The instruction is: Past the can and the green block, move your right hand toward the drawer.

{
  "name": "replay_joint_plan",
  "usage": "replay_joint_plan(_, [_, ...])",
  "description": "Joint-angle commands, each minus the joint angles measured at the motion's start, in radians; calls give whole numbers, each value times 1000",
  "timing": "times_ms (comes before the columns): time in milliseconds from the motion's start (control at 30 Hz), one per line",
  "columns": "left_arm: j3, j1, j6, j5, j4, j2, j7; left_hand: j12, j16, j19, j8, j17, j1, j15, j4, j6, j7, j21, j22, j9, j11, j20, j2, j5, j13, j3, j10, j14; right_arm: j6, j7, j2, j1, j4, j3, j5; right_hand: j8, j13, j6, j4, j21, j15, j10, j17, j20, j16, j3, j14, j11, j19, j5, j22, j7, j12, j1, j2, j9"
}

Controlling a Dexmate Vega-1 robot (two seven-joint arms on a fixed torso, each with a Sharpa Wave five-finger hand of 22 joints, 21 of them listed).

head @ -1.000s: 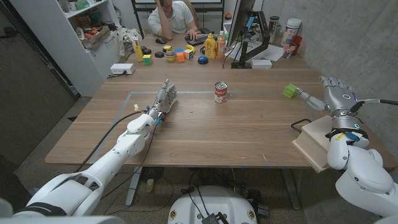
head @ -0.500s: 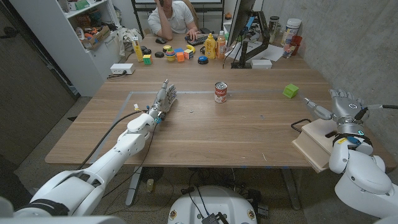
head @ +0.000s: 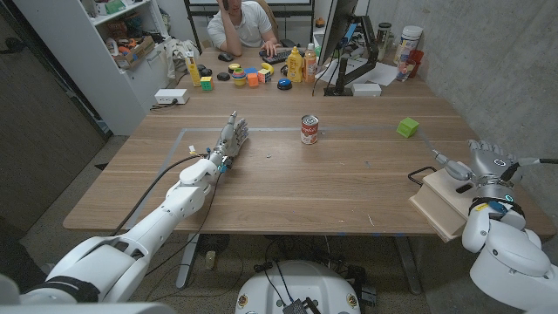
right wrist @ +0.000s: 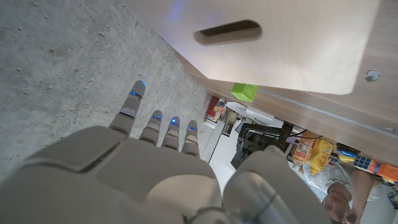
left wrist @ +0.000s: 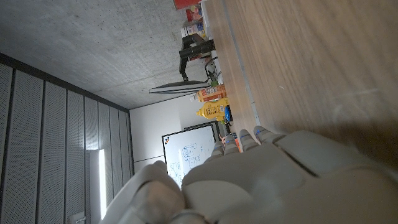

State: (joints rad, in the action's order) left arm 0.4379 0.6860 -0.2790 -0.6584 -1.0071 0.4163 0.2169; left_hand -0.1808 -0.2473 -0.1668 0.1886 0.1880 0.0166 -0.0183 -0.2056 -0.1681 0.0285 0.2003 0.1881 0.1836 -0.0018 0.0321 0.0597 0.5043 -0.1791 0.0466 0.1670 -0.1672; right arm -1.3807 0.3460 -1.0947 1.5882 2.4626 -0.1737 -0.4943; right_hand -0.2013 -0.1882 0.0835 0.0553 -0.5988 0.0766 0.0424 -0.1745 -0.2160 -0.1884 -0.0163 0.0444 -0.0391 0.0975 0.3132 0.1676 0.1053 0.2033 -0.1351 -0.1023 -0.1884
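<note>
In the head view I see my right robot hand (head: 490,166) at the right edge of the frame, over the far right corner of the light wooden drawer (head: 447,202), its fingers spread apart and nothing in them. The drawer sits at the lower right of the wooden surface (head: 349,174), with a black loop handle (head: 422,174) on its left side. The green block (head: 406,127) lies in the upper right, well apart from the right robot hand, and the can (head: 309,129) stands upright near the middle of the frame, left of the block. My left robot hand (head: 232,139) stands on its edge left of centre, fingers straight and held together, gripping nothing. At the top of the frame a person (head: 244,22) sits behind a row of bottles (head: 301,64) and small coloured toys (head: 247,78). In the left wrist view, the palm of the left robot hand (left wrist: 261,174) takes up the lower part, with the surface (left wrist: 311,62) running along the right side and yellow bottles (left wrist: 211,102) near the middle. In the right wrist view, the right robot hand (right wrist: 155,168) reaches up with its fingers (right wrist: 127,109) apart against a grey concrete wall (right wrist: 56,68); the pale drawer (right wrist: 292,43) fills the upper right and the green block (right wrist: 245,92) shows just below it.
</note>
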Motion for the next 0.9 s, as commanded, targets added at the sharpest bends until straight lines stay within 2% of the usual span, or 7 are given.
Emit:
replay_joint_plan(33, [1, -1, 7, 2, -2, 0, -1, -6, -1, -109, 3, 6, 3, -4, 0, -259, 1, 3, 3, 5, 5, 16, 137, 9, -6, -4, 318, -275, -15, 2, 11, 15, 2, 0, 27, 5, -5, -11, -5, 4, 3, -8, -5, -1, 3, -4, -4, -3, 1, 6, 3, 2, 1, -14, 4, -4])
replay_joint_plan(100, [1, -1, 6, 2, -2, 0, -1, -5, -1, -108, 3, 6, 3, -3, 0, -259, 2, 3, 3, 5, 11, 17, 137, 9, -6, -4, 321, -275, -15, 7, 9, 14, 3, -2, 35, 5, -5, -12, -6, 5, 3, -10, -5, -1, 3, -4, -3, -3, 1, 7, 3, 1, 1, -16, 5, -4])
replay_joint_plan(333, [0, 2, 8, 2, -6, 2, -5, -6, -1, -109, 3, 6, 3, -4, 0, -259, 3, 3, 3, 5, 4, 17, 137, 10, -6, -5, 319, -275, -15, 52, -2, 7, 6, -1, 102, 5, -5, -13, -9, 10, 0, -8, -5, -1, 2, -6, 0, -3, 3, 9, 4, 2, 3, -23, 10, -4])
replay_joint_plan(900, [3, -12, 8, 3, 13, -5, 3, -6, -1, -110, 3, 6, 3, -5, 0, -259, 3, 3, 3, 5, 6, 15, 137, 10, -6, -6, 320, -275, -11, 152, -26, -6, 9, 9, 241, 4, -5, -15, -13, 20, -1, -9, -4, -1, 0, -7, 6, -5, 12, 14, 4, 0, 5, -38, 18, -4])
